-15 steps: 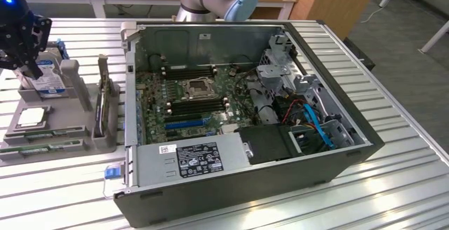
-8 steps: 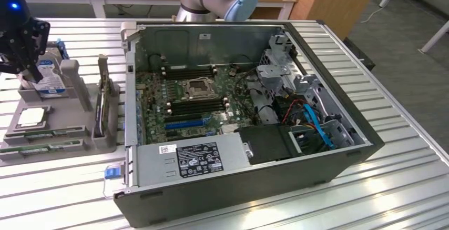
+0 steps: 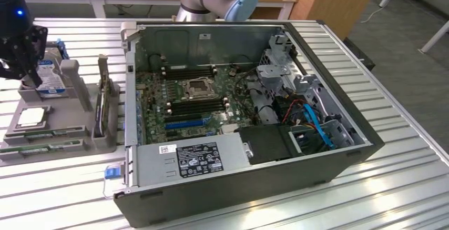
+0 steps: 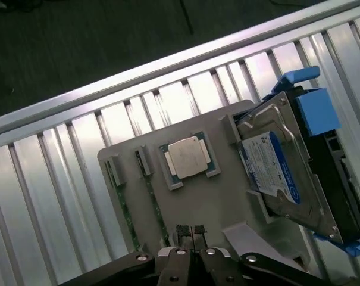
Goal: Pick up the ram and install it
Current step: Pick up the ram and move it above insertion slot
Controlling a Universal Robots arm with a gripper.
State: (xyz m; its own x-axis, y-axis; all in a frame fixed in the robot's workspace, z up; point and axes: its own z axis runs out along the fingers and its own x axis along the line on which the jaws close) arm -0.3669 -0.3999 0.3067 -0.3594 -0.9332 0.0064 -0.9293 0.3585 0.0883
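**Ram not yet lifted, gripper poised over the parts holder**

Little of the job appeared done. Both ram sticks lay in their grooves on the grey holder (image 3: pixel 83 96), at the exterior view's left: the ram stick beside the processor (image 3: pixel 46 133) and the outer ram stick (image 3: pixel 41 148). Neither was in the gripper (image 3: pixel 29 72), which hung above the far end of the holder, near the hard drive (image 3: pixel 49 77). Picking up and installing were both judged still to do.

The exterior view gave the destination. The computer case (image 3: pixel 281 188) lay open on the slatted table (image 3: pixel 400 188), with its motherboard (image 3: pixel 186 101) exposed. The black memory slots (image 3: pixel 199 106) beside the processor socket looked unfilled, though that was hard to confirm.

The wrist view gave what the exterior view left unclear, namely the gripper (image 4: pixel 190 231) itself. Its two fingertips (image 4: pixel 182 230) stood close together, all but touching, with nothing between them. They hovered over the holder (image 4: pixel 221 202), clear of its parts. From this angle the ram stick beside the processor (image 4: pixel 157 215) and the outer ram stick (image 4: pixel 125 211) showed as thin green strips. The processor (image 4: pixel 188 158) sat alongside them, and the hard drive (image 4: pixel 281 173) leaned upright just beyond it.
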